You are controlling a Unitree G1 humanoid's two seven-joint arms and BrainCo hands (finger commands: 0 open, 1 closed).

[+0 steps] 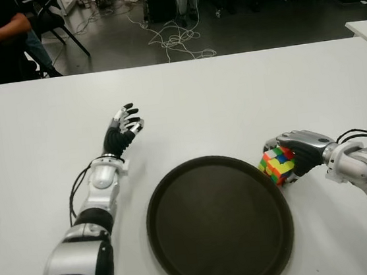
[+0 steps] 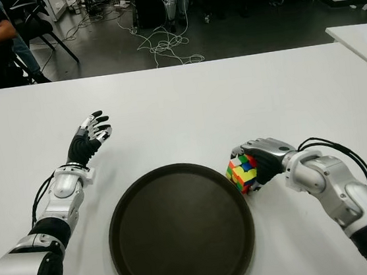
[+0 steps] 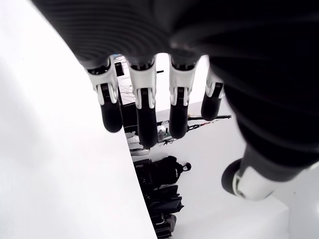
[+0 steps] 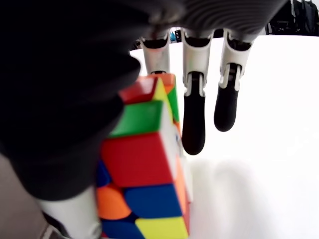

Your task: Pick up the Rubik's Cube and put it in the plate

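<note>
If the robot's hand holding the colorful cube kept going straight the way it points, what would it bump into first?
Probably the plate. The right hand holds the Rubik's Cube at the plate's right edge, pointing across it toward the robot's left. It may pass above the plate; height is unclear.

**Cube held at the plate's right rim**

A scrambled Rubik's Cube (image 1: 277, 164), its faces a patchwork of red, green, yellow, blue and orange squares, sits tilted in the grip of the right hand (image 1: 296, 154), just at the right edge of the plate. The fingers (image 4: 194, 122) reach past the cube's far side, with the thumb against the opposite face. The plate (image 1: 220, 226), round, dark brown and shallow with a raised rim, lies flat on the white desk (image 1: 232, 99), near the front edge and central in the scene. Nothing lies in it.
</note>
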